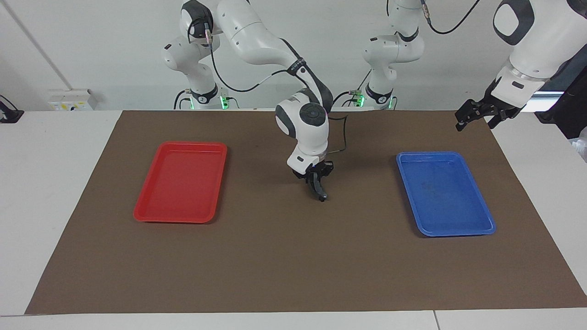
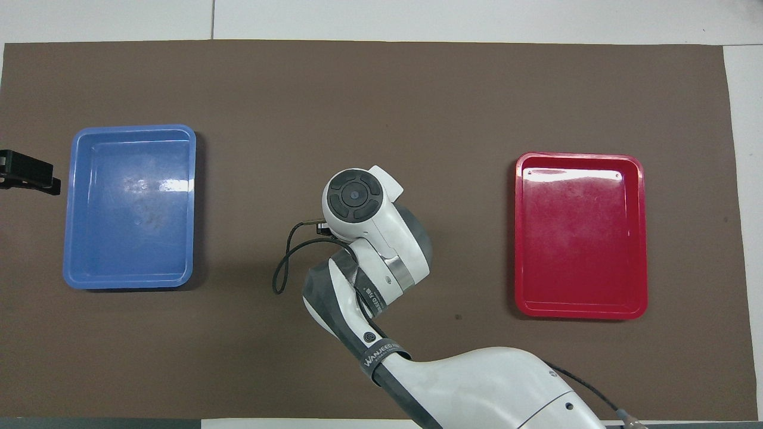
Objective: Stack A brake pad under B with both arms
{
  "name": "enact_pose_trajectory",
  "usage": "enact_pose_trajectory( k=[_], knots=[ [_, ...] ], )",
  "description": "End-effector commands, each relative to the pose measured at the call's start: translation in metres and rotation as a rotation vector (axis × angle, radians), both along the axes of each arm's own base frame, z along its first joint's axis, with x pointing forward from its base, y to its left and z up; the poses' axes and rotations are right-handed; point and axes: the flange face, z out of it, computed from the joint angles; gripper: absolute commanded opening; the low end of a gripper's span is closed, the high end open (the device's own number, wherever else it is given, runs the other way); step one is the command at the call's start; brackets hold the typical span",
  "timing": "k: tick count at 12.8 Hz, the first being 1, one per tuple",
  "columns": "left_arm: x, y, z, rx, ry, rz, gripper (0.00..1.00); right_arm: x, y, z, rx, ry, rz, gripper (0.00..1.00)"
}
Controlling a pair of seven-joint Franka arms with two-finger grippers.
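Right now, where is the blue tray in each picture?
Facing view: the blue tray lies at the picture's right side, below the raised left gripper.
Overhead view: the blue tray lies at the picture's left side.
Shared landmark: the red tray, at the table's other end.

Both arms (image 1: 257,36) are glossy white, built of rounded segments with dark grey round joint caps (image 1: 312,112) and a grey band lettered in white near the wrist (image 2: 381,351). Thin black cables (image 1: 220,82) loop along the outside, and green lights (image 1: 223,101) glow at the bases. Each arm ends in a small black two-finger gripper (image 1: 477,113).
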Motion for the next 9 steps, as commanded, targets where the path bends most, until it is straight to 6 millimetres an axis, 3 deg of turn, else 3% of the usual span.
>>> enact_pose_trajectory(
  k=[1,2,4,5,7,9],
  knots=[
    [-0.005,0.003,0.0,-0.01,0.005,-0.006,1.0,0.001,-0.002,0.007,0.029,-0.003,-0.003,0.16],
    [-0.006,0.004,0.0,-0.01,0.008,-0.002,1.0,0.001,-0.002,0.007,0.032,-0.009,-0.004,0.27],
    [-0.005,0.004,0.0,-0.01,0.007,-0.004,1.0,0.0,-0.003,0.004,0.038,-0.021,-0.008,0.82],
    [-0.005,0.004,0.0,-0.01,0.005,-0.004,1.0,0.0,-0.001,0.005,0.031,-0.028,0.002,1.0],
    [-0.004,-0.003,-0.001,-0.01,0.005,-0.021,1.0,0.004,-0.004,0.012,0.031,-0.032,-0.002,1.0],
    [-0.004,-0.006,0.0,-0.009,0.004,-0.016,1.0,0.021,-0.03,0.046,0.018,-0.078,-0.011,1.0]
  ],
)
